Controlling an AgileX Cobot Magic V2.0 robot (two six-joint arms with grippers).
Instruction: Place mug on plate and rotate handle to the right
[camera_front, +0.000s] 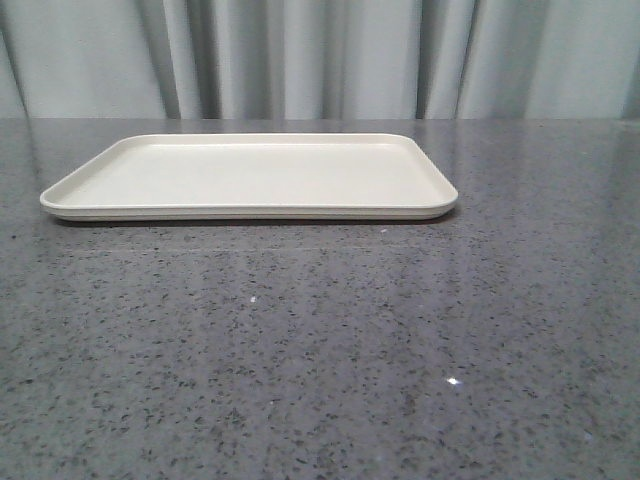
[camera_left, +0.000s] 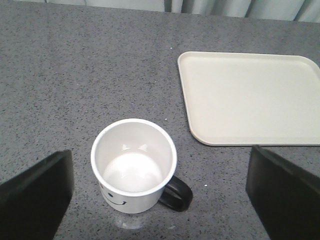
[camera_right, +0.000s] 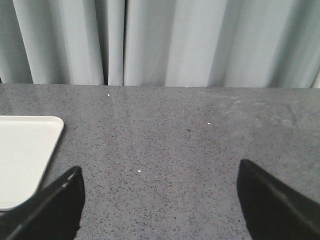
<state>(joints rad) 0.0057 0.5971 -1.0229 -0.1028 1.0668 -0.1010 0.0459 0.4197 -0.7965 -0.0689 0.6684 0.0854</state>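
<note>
mug: white cylindrical mug (camera_left: 134, 165) with smiley face is standing upright on the grey speckled table (camera_left: 75, 75), apart from the cream rectangular plate (camera_left: 250, 97).
left gripper (camera_left: 160, 200): fingers are spreading wide around the mug, not touching.
right gripper (camera_right: 160, 205): hanging open, holding nothing.
handling: rigid, probably light, glossy and slippery; gripping across the rim or body looks best, sparing the black loop handle (camera_left: 176, 195).

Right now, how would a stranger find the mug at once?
Find the grey speckled table, then the cream plate. The mug stands on the table beside it, not on it: white, empty, with a black handle and a smiley face.
</note>
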